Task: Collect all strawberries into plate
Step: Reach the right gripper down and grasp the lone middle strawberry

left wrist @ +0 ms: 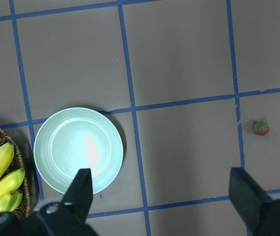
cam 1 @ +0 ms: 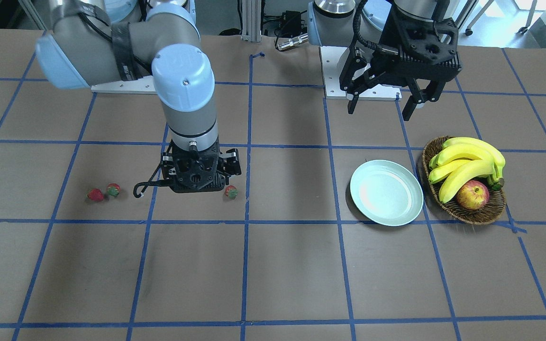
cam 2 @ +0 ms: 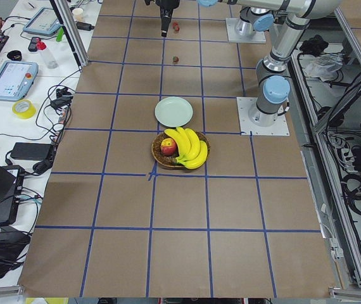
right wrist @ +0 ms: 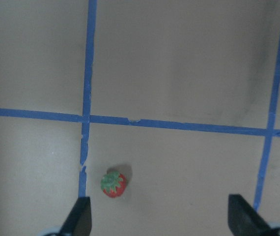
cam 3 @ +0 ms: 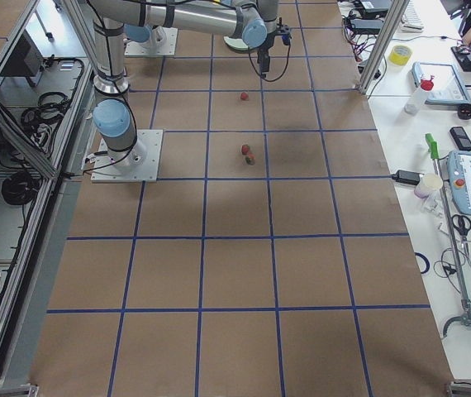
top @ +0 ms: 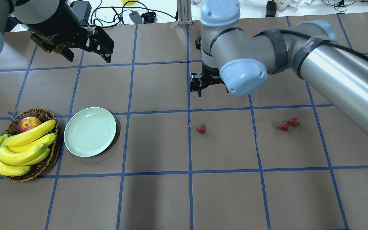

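Far left of the overhead view, lower half: wicker basket (top: 42,111) on the table (top: 158,198), filled with bananas (top: 24,145) and an apple (top: 29,124) at its upper rim. Just right of it, close to but not clearly touching the basket: pale green plate (top: 90,131), flat on the table.

Upper left of the same view: left gripper (top: 89,59), hanging above the table, up-frame of the plate and well apart from it. Fingers spread wide, grasping nothing; in the left wrist view both dark fingers (left wrist: 81,189) at the bottom edge, the plate showing past the left one.

Centre, upper half: right gripper (right wrist: 160,219), mostly hidden under its own arm in the overhead view. Released, fingers wide apart in the right wrist view.

Just below it, beside a vertical blue tape line (top: 189,143): one strawberry (top: 201,129) on the bare table. In the right wrist view, low in the frame, near the left-hand finger, green cap turned up-frame.

Further right, mid-height: two more strawberries (top: 283,126) (top: 294,121), side by side and about touching, also on the bare table. All three well apart from the plate.
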Controlling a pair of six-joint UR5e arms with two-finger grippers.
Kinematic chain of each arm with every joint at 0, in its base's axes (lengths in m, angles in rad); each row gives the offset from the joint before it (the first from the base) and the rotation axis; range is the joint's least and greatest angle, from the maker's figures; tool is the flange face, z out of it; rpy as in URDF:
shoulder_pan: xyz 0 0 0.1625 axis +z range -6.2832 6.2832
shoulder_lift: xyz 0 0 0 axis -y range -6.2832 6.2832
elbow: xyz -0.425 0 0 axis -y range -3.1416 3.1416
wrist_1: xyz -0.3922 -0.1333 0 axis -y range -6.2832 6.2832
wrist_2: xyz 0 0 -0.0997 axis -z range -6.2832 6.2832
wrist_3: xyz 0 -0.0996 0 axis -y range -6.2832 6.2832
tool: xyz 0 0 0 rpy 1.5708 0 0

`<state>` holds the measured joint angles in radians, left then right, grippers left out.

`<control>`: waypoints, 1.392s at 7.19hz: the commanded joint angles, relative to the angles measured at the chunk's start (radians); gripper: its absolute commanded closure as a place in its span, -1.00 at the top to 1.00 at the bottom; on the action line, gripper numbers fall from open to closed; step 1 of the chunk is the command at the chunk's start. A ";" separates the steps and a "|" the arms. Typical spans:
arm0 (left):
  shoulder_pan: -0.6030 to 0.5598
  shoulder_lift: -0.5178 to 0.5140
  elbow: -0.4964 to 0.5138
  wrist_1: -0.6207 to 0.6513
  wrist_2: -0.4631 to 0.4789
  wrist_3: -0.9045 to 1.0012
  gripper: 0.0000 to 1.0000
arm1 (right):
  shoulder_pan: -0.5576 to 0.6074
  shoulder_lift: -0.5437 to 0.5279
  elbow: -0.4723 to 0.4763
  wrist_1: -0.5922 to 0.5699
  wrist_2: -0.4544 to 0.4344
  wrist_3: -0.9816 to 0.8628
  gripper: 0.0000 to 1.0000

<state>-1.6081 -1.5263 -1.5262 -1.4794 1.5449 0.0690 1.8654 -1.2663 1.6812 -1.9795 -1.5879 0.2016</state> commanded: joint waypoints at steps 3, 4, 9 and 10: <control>0.000 0.000 0.000 0.001 0.000 0.000 1.00 | 0.043 0.088 0.235 -0.313 0.043 0.047 0.89; 0.000 0.002 0.001 0.001 0.001 0.000 1.00 | 0.072 0.113 0.235 -0.341 0.033 0.065 0.88; 0.000 0.003 0.000 0.001 0.001 0.000 1.00 | 0.080 0.127 0.236 -0.349 0.019 0.070 -0.43; 0.000 0.003 0.000 0.001 0.001 0.000 1.00 | 0.080 0.122 0.235 -0.346 0.019 0.070 -0.69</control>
<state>-1.6076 -1.5238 -1.5263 -1.4788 1.5462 0.0690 1.9450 -1.1407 1.9173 -2.3285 -1.5690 0.2712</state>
